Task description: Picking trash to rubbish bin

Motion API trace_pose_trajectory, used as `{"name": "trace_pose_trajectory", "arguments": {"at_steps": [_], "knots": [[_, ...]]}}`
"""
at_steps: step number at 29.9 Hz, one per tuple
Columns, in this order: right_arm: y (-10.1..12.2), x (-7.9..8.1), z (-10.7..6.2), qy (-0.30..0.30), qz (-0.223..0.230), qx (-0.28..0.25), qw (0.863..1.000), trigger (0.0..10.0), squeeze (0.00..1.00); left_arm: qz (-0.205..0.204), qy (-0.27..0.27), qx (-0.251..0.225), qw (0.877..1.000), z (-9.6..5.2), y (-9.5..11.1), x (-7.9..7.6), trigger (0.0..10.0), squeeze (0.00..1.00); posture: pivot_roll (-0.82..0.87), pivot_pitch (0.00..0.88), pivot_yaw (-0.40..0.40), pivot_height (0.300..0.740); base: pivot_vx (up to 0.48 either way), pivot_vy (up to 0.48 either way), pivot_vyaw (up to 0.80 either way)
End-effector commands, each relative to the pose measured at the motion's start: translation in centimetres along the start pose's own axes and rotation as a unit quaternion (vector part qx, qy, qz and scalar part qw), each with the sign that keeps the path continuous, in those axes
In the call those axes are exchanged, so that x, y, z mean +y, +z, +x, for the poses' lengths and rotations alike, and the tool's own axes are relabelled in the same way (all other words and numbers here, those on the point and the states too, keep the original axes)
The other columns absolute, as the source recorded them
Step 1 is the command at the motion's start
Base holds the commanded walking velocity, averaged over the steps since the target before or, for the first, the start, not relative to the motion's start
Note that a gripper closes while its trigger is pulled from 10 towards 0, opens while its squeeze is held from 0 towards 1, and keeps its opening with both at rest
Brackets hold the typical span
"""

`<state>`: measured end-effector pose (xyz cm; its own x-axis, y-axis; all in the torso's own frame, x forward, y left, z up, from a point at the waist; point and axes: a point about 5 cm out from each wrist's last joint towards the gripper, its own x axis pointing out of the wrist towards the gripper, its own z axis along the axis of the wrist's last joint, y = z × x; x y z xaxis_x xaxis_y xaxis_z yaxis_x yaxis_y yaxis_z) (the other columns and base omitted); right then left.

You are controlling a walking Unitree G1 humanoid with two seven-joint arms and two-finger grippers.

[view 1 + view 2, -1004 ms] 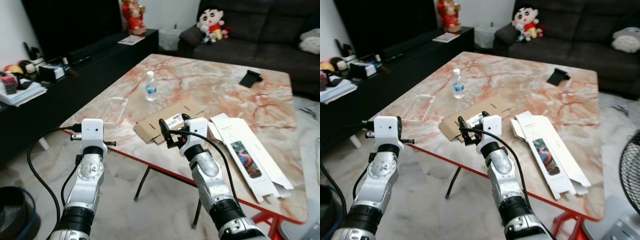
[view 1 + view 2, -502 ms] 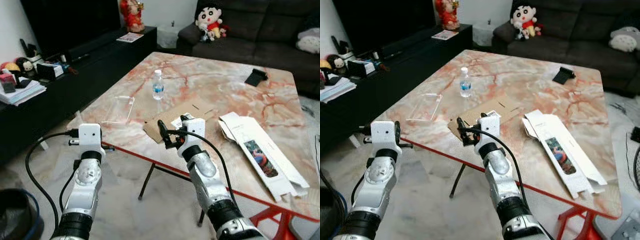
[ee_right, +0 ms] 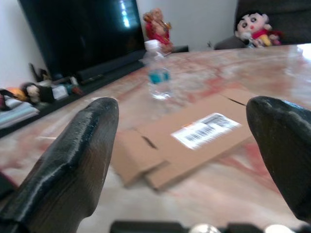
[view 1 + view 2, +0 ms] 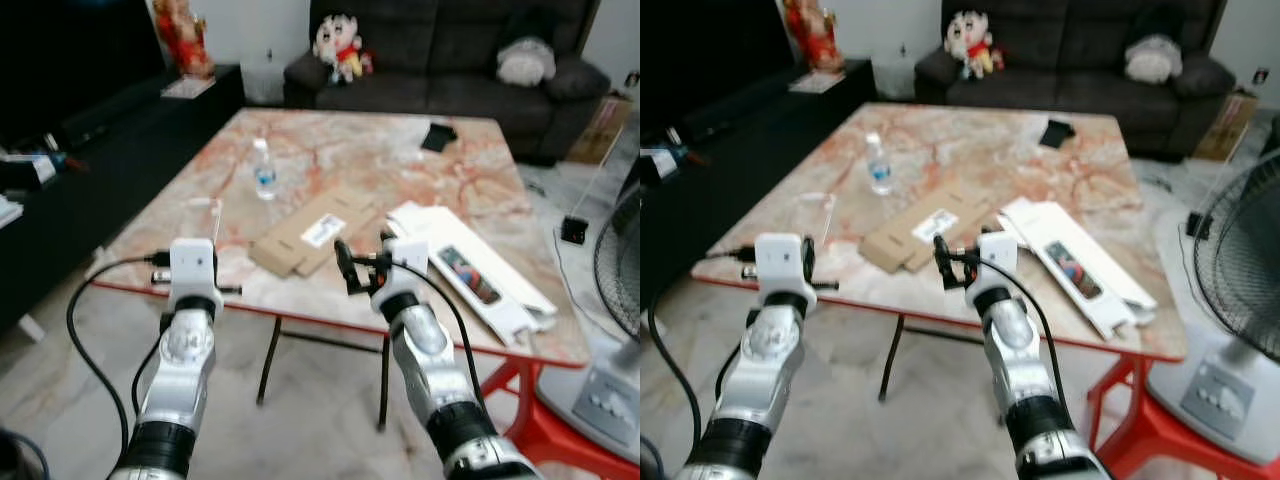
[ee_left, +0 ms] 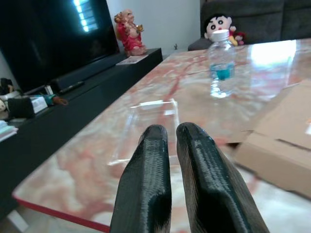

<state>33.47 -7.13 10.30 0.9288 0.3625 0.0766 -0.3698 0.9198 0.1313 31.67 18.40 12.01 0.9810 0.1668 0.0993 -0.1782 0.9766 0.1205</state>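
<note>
A flattened brown cardboard box point(image 4: 312, 231) with a white label lies on the marble table point(image 4: 360, 160) near its front edge. To its right lies a flattened white carton point(image 4: 470, 272). Farther back stands a clear water bottle point(image 4: 263, 170) with a blue label, and a clear plastic tray point(image 5: 151, 115) lies left of the cardboard. My right gripper point(image 4: 362, 262) is open, held at the table's front edge just short of the cardboard point(image 3: 194, 131). My left gripper point(image 5: 167, 132) is shut on nothing, held off the table's left front corner and facing the tray.
A small black object point(image 4: 438, 135) lies at the table's far side. A dark sofa point(image 4: 450, 50) with a plush doll point(image 4: 338, 42) stands behind. A black TV console point(image 4: 90, 130) runs along the left. A standing fan point(image 4: 1240, 250) and a red stool point(image 4: 1140, 440) are at the right.
The whole view has swung to the right, bringing the fan and the table's right end into sight. Both arms keep their pose before the table edge; the right gripper stays open.
</note>
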Motion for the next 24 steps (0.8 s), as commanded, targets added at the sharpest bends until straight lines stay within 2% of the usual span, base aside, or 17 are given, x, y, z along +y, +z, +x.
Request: {"name": "trace_pose_trajectory", "arguments": {"at_steps": [1, 14, 20, 24], "knots": [[0.5, -0.4, 0.2, -0.004, -0.006, -0.004, 1.0, 10.0, 0.0, -0.006, -0.008, -0.01, 1.0, 0.3, 0.9, -0.6, 10.0, 0.0, 0.07, 0.0, 0.044, 0.74, 0.0, 0.48, 0.0], [0.7, -0.3, 0.3, -0.01, 0.001, -0.009, 1.0, 10.0, 0.0, 0.004, 0.002, -0.016, 1.0, 0.6, 1.5, 0.1, 10.0, 0.0, 0.09, 0.008, 0.047, 0.74, 0.0, 0.459, 0.0], [0.6, -0.3, 0.4, -0.011, 0.003, -0.003, 1.0, 10.0, 0.0, 0.02, -0.015, -0.023, 0.999, 0.6, 1.8, -0.5, 10.0, 0.0, 0.09, 0.013, 0.054, 0.74, 0.0, 0.0, -0.75], [0.6, -0.3, 0.4, -0.016, 0.007, -0.007, 1.0, 10.0, 0.0, 0.003, -0.019, -0.035, 0.999, 0.6, 2.5, -0.8, 10.0, 0.0, 0.09, 0.014, 0.058, 0.74, 0.0, 0.0, -0.18]]}}
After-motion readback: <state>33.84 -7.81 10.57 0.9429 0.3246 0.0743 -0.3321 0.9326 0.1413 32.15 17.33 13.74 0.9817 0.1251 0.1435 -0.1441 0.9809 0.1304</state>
